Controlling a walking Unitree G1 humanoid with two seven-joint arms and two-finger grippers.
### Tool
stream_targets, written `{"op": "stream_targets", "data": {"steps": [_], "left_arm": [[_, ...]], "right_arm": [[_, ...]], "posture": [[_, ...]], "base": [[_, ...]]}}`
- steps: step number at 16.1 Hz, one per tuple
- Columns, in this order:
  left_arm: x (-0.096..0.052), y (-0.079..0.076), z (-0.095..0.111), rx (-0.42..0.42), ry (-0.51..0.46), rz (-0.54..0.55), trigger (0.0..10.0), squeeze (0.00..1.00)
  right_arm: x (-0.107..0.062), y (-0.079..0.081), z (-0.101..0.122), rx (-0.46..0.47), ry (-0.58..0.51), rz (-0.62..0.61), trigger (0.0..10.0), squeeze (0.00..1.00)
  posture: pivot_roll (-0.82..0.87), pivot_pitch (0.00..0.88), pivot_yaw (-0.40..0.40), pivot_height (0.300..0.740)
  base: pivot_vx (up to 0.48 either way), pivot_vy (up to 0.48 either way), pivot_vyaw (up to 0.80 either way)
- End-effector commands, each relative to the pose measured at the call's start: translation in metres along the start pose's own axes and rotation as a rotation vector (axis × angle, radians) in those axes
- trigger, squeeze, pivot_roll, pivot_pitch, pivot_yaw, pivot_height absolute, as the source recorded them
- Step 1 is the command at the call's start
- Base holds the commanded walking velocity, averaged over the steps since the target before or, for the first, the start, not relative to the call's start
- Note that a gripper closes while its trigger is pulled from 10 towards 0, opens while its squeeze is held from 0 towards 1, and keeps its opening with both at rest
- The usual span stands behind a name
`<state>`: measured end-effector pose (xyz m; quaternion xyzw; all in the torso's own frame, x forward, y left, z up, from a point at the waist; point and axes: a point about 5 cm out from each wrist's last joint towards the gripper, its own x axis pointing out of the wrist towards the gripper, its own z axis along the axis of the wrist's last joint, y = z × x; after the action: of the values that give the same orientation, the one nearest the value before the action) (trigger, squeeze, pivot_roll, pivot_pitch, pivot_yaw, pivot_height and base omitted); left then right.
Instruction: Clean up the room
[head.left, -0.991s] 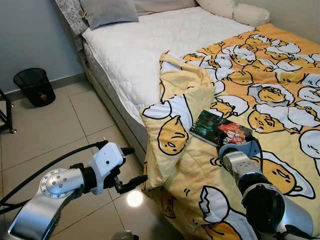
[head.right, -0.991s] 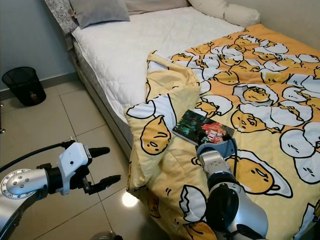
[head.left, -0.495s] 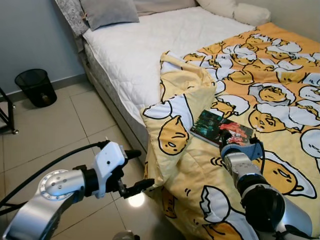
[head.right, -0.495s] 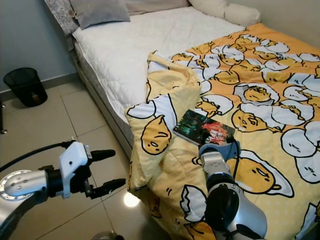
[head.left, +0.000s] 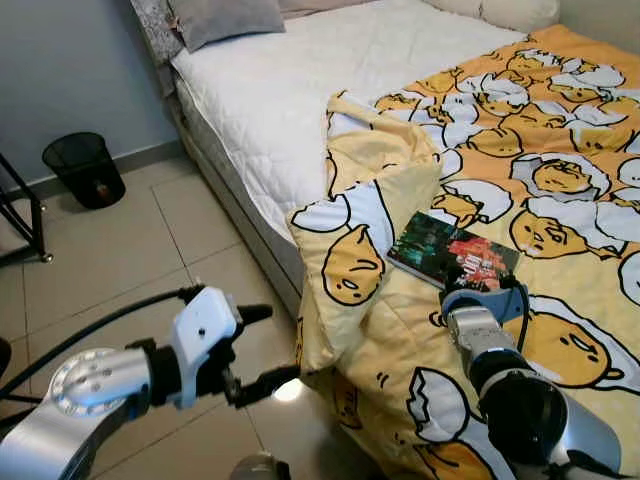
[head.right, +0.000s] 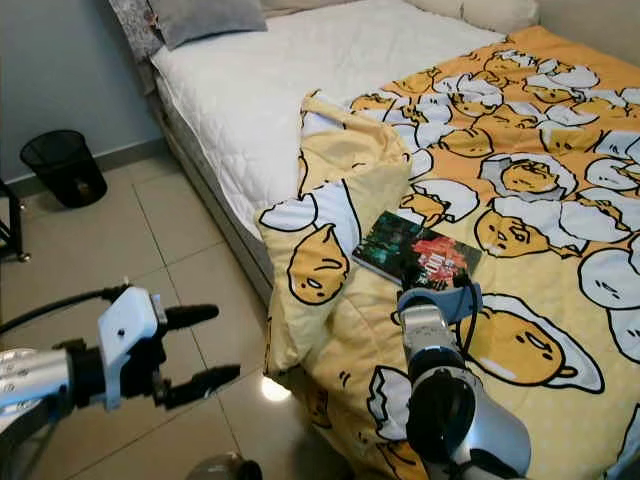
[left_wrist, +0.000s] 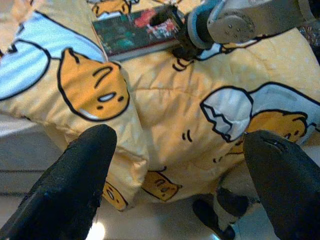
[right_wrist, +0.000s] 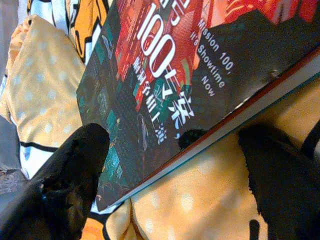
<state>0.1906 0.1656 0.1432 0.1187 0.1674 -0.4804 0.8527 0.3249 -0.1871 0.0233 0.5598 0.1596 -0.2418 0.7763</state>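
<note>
The book lay flat on the quilt, near the bed's edge. The right end effector had its fingers spread wide at the book's near edge, one over the cover, one off it, gripping nothing. The left end effector hovered above the floor beside the bed, wide open and empty. Tidying looked barely begun: book unlifted, quilt rumpled and folded back. A bin stood by the wall.

Your left arm reaches forward at low height, wrist level, left gripper with its fingers spread wide. Your right arm extends straight ahead; right gripper fingers parted, tips pointing away from you.
</note>
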Motion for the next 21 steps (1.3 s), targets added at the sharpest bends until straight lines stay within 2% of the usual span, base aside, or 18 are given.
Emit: {"op": "stream_targets", "data": {"steps": [1, 4, 5, 7, 9, 10, 12, 21], "left_arm": [[-0.004, -0.001, 0.002, 0.006, 0.007, 0.008, 10.0, 1.0], [-0.005, -0.001, 0.002, 0.007, 0.007, 0.019, 10.0, 1.0], [-0.005, -0.001, 0.003, 0.006, 0.004, 0.025, 10.0, 1.0], [-0.004, -0.002, 0.004, 0.006, 0.002, 0.026, 10.0, 1.0], [-0.004, -0.003, 0.004, 0.006, -0.001, 0.026, 10.0, 1.0], [-0.005, -0.003, 0.004, 0.005, 0.002, 0.028, 10.0, 1.0], [-0.006, -0.004, 0.003, 0.003, 0.005, 0.03, 10.0, 1.0], [-0.004, -0.007, 0.005, -0.004, -0.01, 0.034, 10.0, 1.0]], "right_arm": [[0.0, 0.005, -0.006, 0.026, 0.017, 0.011, 10.0, 0.0], [0.002, 0.022, 0.006, 0.121, -0.038, 0.092, 10.0, 0.0], [0.003, 0.033, 0.014, 0.144, -0.075, 0.143, 10.0, 0.0], [0.003, 0.039, 0.018, 0.14, -0.092, 0.174, 10.0, 0.0], [0.004, 0.04, 0.019, 0.14, -0.094, 0.169, 8.4, 0.0], [0.004, 0.036, 0.017, 0.136, -0.088, 0.143, 2.8, 0.0], [0.004, 0.037, 0.014, 0.126, -0.078, 0.142, 0.0, 0.0], [0.004, 0.04, 0.018, 0.122, -0.081, 0.143, 0.0, 0.0]], "posture": [[0.2, 0.118, 0.038, 0.74], [0.2, 0.106, 0.032, 0.74], [0.19, 0.095, 0.03, 0.74], [0.19, 0.091, 0.028, 0.74], [0.19, 0.09, 0.026, 0.74], [0.2, 0.091, 0.024, 0.74], [0.2, 0.093, 0.023, 0.74], [0.19, 0.095, 0.016, 0.74]], "base": [[0.0, 0.0, 0.0], [0.0, 0.0, 0.0], [0.0, 0.0, 0.0], [0.0, 0.0, 0.0], [0.0, 0.0, 0.0], [0.0, 0.0, 0.0], [0.0, 0.0, 0.0], [0.0, 0.0, 0.0]]}}
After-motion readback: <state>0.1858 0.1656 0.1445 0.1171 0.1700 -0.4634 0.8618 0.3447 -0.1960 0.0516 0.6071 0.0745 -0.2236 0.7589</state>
